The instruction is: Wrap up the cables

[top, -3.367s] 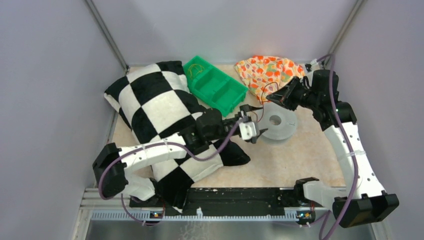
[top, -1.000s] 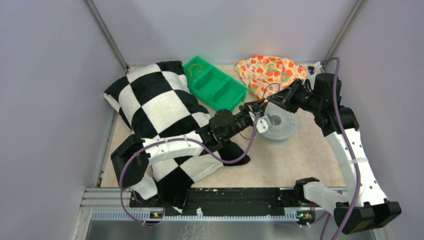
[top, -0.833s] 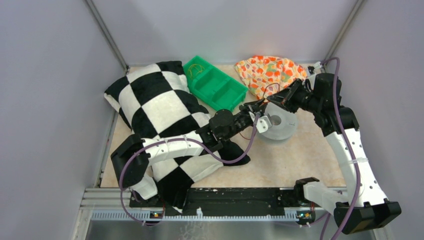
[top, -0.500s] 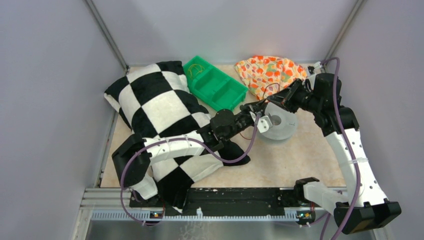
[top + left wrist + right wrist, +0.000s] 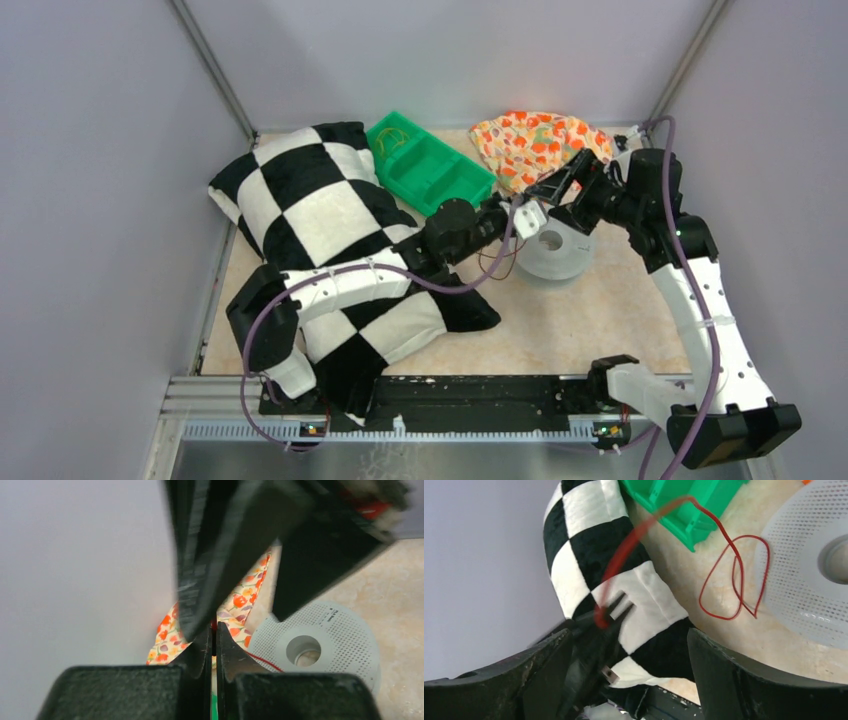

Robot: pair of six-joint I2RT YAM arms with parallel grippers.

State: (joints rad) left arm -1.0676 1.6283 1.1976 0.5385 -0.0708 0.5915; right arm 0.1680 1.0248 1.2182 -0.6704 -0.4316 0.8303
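The cable [image 5: 730, 578] is a thin red wire. One end runs up in an arc to my left gripper [image 5: 605, 616], which is shut on it; the rest lies in loose loops on the table beside the grey perforated spool [image 5: 804, 575]. In the left wrist view, the left gripper [image 5: 214, 630] has its jaws pressed together with a sliver of red between them. My right gripper [image 5: 629, 647] is open wide with nothing between its fingers. From above, the left gripper [image 5: 530, 215] and right gripper [image 5: 556, 195] nearly meet over the far-left rim of the spool [image 5: 556, 255], with cable loops [image 5: 495, 265] hanging to its left.
A green compartment bin [image 5: 428, 172] stands at the back, just left of the grippers. A floral cloth [image 5: 535, 140] lies at the back right. A black-and-white checkered pillow [image 5: 320, 220] covers the left half of the table, under the left arm.
My right gripper has opened and let go of the cable. The left gripper has shut on the cable and moved a little toward the back, over the spool's rim.
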